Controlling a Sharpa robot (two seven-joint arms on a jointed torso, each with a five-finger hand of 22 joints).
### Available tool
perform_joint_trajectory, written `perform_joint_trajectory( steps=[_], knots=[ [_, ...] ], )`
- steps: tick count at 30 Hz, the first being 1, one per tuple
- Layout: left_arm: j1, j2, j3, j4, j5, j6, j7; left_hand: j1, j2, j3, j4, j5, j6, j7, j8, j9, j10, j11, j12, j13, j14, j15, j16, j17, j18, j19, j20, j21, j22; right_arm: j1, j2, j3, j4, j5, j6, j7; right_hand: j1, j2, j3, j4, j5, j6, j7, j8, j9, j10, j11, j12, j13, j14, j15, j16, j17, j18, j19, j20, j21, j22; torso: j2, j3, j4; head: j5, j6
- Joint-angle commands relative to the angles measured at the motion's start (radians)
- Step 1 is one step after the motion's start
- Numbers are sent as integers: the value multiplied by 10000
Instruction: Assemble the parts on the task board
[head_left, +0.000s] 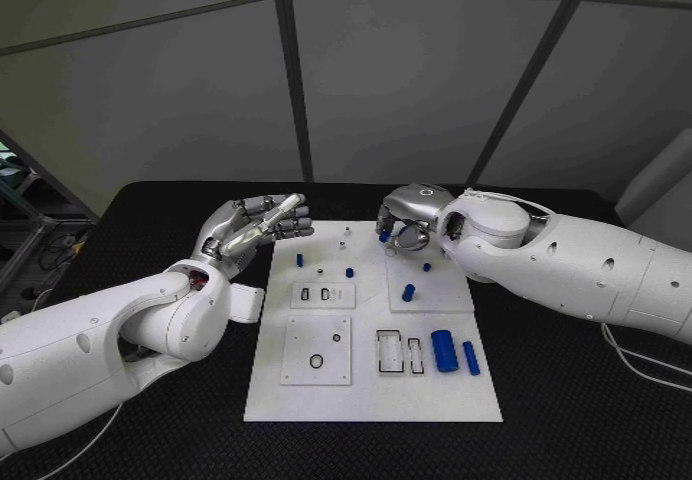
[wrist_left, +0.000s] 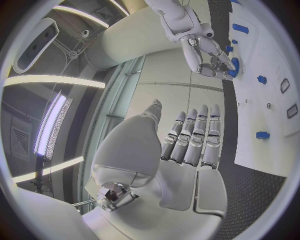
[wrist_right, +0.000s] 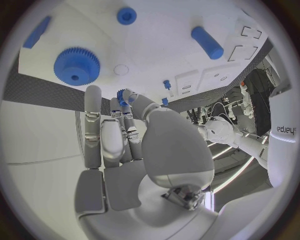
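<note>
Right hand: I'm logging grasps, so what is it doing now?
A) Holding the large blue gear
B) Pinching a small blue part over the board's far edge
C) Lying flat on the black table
B: the right hand pinches a small blue part in its fingertips above the task board; the blue gear lies free on it.

Cool, even light falls on the head view; the white task board (head_left: 372, 395) is bright against the dark surface (head_left: 577, 420), with soft shadows. In the left wrist view, ceiling light strips (wrist_left: 50, 130) glare toward 9 o'clock. Both wrist pictures bend straight edges near the rim.
</note>
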Motion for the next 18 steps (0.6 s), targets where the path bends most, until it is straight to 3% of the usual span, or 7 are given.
perform_joint_trajectory(
  steps=[1, 4, 9, 12, 18],
  knots=[
    [14, -21, 64, -74, -83, 101, 258, 78, 53, -2, -59, 12, 120, 598, -57, 9, 53, 31, -64, -8, -74, -8, -71, -16, -186, 61, -4, -45, -13, 62, 175, 37, -199, 0, -998, 6, 59, -74, 76, 24, -27, 85, 9, 46, 23, 82, 2, 22, 13, 301, -62, 88, 38, -3, -12, -76, 69, 29, 8, -10, 10, 9, 88],
    [15, -56, 128, -179, -83, 40, 345, 84, 71, 5, -68, 10, 185, 581, -53, 16, 85, 21, -59, -4, -66, -10, -89, -18, -187, 53, -4, -61, -28, 108, 442, 53, -516, 125, -1204, 143, 38, -100, 77, 36, -33, 81, 8, 38, 23, 83, 7, 12, 12, 302, -61, 106, 63, -9, -12, -74, 93, 59, 7, -12, -3, 45, 141],
    [17, -85, 180, -303, -83, 0, 403, 83, 82, 7, -72, 9, 221, 573, -53, 19, 110, 13, -54, -2, -58, -12, -101, -19, -189, 39, -3, -78, -42, 153, 948, 64, -1061, 231, -1290, 281, 17, -117, 82, 54, -36, 71, 11, 27, 23, 79, 12, -1, 11, 297, -57, 106, 55, -8, -28, -71, 98, 56, 3, -8, 52, 54, 483],
    [19, -72, 190, -324, -82, 8, 402, 82, 84, 7, -72, 9, 225, 572, -54, 19, 117, 11, -53, -1, -55, -12, -105, -19, -191, 33, -3, -84, -46, 165, 1203, 65, -1353, 269, -1263, 339, 12, -120, 84, 58, -36, 69, 12, 24, 23, 78, 13, -4, 10, 296, -56, 106, 52, -8, -32, -71, 99, 54, 10, -17, 79, 56, 490],
    [24, -42, 198, -341, -82, 22, 387, 80, 86, 6, -73, 8, 228, 571, -55, 19, 123, 10, -52, -1, -54, -12, -109, -20, -192, 27, -3, -90, -51, 174, 1655, 64, -1799, 298, -1103, 446, 7, -119, 90, 66, -34, 66, 13, 20, 23, 76, 13, -10, 10, 298, -56, 118, 73, -10, -34, -69, 107, 63, 25, -13, 34, 234, 454]
  ],
)
